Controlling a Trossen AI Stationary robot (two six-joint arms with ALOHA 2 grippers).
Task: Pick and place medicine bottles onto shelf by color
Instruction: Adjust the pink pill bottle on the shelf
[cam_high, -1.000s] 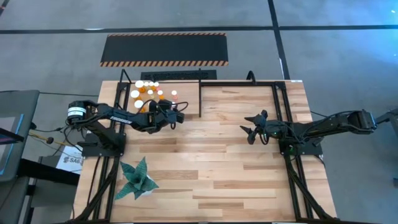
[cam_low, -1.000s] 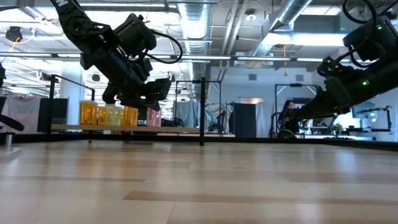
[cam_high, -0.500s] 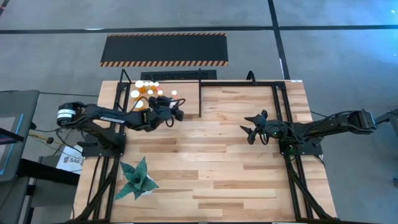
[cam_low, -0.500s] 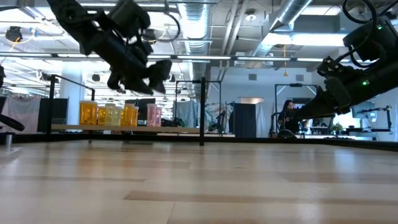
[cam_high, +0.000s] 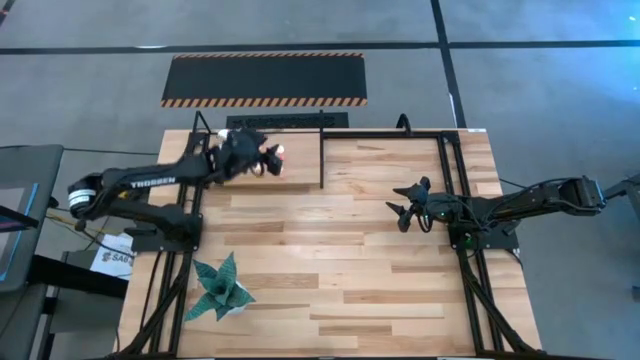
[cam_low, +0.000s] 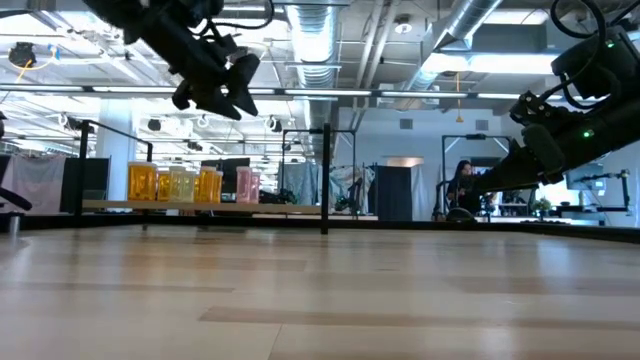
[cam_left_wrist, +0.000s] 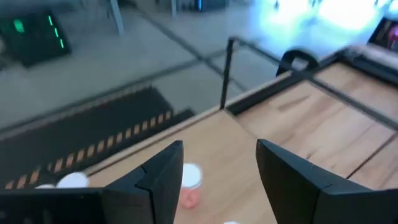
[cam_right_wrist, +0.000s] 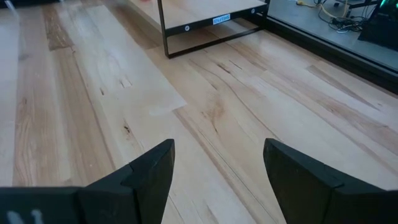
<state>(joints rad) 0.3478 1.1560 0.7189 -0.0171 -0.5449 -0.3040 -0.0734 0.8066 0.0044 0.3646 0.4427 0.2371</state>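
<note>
In the overhead view, the left gripper (cam_high: 262, 160) hangs at upper left above the shelf (cam_high: 300, 160), fingers apart and empty, hiding most of the medicine bottles (cam_low: 190, 184). One pinkish bottle (cam_left_wrist: 189, 185) shows between its fingers in the wrist view. A black upright post (cam_high: 320, 150) stands just right of them. The right gripper (cam_high: 402, 212) waits at centre right, fingers apart, empty. A green plant (cam_high: 220, 287) sits lower left; a hazard-striped black panel (cam_high: 264, 79) lies above the table.

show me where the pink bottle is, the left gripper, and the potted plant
pink bottle (cam_left_wrist: 189, 186): left wrist view, on its body.
left gripper (cam_left_wrist: 219, 171): left wrist view, midway between its open fingers.
potted plant (cam_high: 220, 287): high view, on its leaves.
</note>
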